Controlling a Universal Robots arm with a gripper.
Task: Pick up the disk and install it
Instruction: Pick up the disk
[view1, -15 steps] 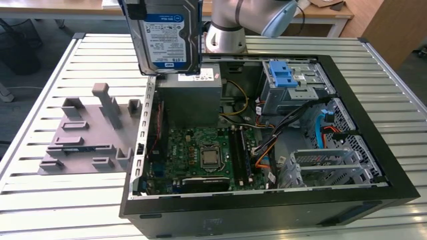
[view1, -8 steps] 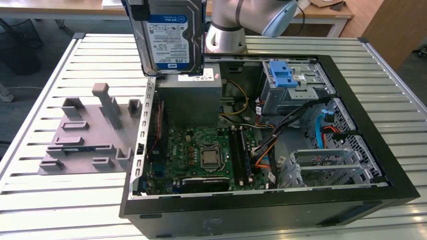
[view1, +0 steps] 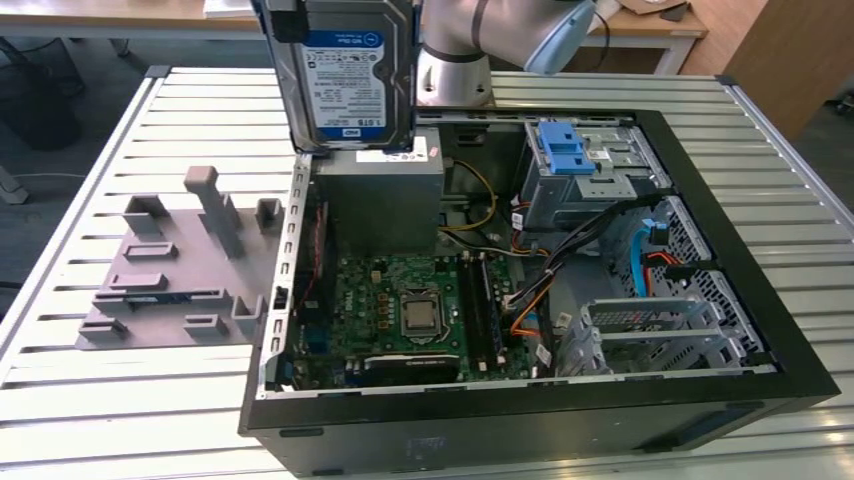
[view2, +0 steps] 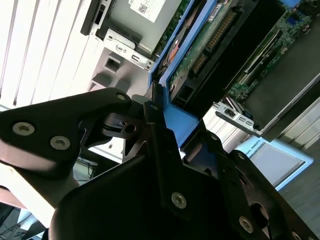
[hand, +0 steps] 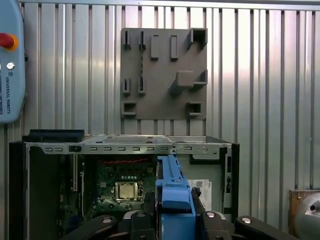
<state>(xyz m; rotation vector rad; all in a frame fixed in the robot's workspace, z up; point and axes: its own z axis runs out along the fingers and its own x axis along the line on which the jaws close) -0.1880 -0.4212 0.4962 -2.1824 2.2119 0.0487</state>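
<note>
Exterior view: holds the hard drive (view1: 344, 85) upright, open computer case (view1: 534, 420) below the jaws. Second wrist view: clamps its blue rail (view2: 180, 131) between the jaws. First wrist view: grips the rail edge-on, motherboard (hand: 110, 180) beyond the jaws, fixture plate (hand: 164, 73) farther off.

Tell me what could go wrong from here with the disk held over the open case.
1. The gripper clamps the disk by its thin blue rail, so it might tilt or slip.
2. The disk hangs close above the power supply; it could knock it.
3. Loose cables cross the case beside the drive cage and may snag.
</note>
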